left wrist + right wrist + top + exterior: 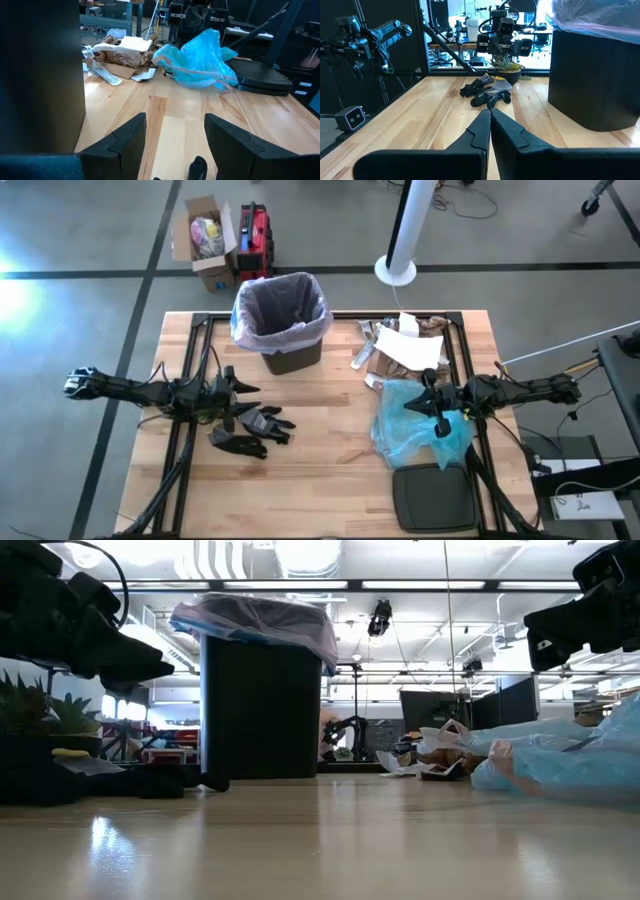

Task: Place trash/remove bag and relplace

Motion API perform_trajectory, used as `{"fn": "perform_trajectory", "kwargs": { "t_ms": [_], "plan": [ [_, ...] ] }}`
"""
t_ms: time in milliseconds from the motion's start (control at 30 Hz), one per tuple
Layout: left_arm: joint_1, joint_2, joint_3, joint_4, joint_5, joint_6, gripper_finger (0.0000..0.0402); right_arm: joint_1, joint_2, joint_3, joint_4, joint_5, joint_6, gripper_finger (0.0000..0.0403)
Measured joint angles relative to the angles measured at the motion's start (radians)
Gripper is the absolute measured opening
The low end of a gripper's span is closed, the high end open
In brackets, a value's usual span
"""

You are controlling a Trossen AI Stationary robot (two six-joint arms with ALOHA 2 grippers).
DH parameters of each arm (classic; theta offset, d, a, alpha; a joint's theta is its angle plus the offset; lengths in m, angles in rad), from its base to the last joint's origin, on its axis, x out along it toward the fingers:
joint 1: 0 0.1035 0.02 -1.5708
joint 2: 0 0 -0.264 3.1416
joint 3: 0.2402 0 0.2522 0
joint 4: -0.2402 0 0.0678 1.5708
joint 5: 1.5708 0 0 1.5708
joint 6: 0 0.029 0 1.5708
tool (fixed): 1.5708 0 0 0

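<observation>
A dark bin (290, 348) stands at the far middle of the table. The pale lavender bag (281, 308) lines it, and the bag's mouth is folded over the bin's rim (262, 620). The trash (405, 345), brown paper and white sheets, lies in a heap on the table at the far right (125, 50). My left gripper (175, 132) hovers open at the table's left (243, 395), pointing toward the right side, with nothing between its fingers. My right gripper (488, 114) is shut and hovers at the right (428, 392), pointing left, above a light blue bag.
A light blue plastic bag (420, 425) lies crumpled at the near right, beside a dark flat lid (435, 498). Black gloves (250, 428) lie under and near my left gripper. Bare wood stretches across the table's middle and near side. A cardboard box (205, 240) stands on the floor beyond.
</observation>
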Motion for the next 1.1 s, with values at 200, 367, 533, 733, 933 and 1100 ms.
{"fn": "perform_trajectory", "kwargs": {
  "t_ms": [200, 367, 533, 733, 933, 1100],
  "plan": [
    [0.000, 0.000, 0.000, 0.000, 0.000, 0.000, 0.0188, 0.000, 0.000, 0.000, 0.000, 0.000, 0.000, 0.0000],
    [0.000, 0.000, 0.000, 0.000, 0.000, 0.000, 0.0188, 0.000, 0.000, 0.000, 0.000, 0.000, 0.000, 0.0000],
    [0.000, 0.000, 0.000, 0.000, 0.000, 0.000, 0.0188, 0.000, 0.000, 0.000, 0.000, 0.000, 0.000, 0.0000],
    [0.000, 0.000, 0.000, 0.000, 0.000, 0.000, 0.0188, 0.000, 0.000, 0.000, 0.000, 0.000, 0.000, 0.0000],
    [0.000, 0.000, 0.000, 0.004, 0.000, 0.067, 0.0188, 0.000, 0.000, 0.000, 0.000, 0.000, 0.000, 0.0000],
    [0.000, 0.002, 0.000, 0.057, 0.066, 0.054, 0.0188, 0.000, 0.000, 0.000, 0.000, 0.000, 0.000, 0.0000]
  ]
}}
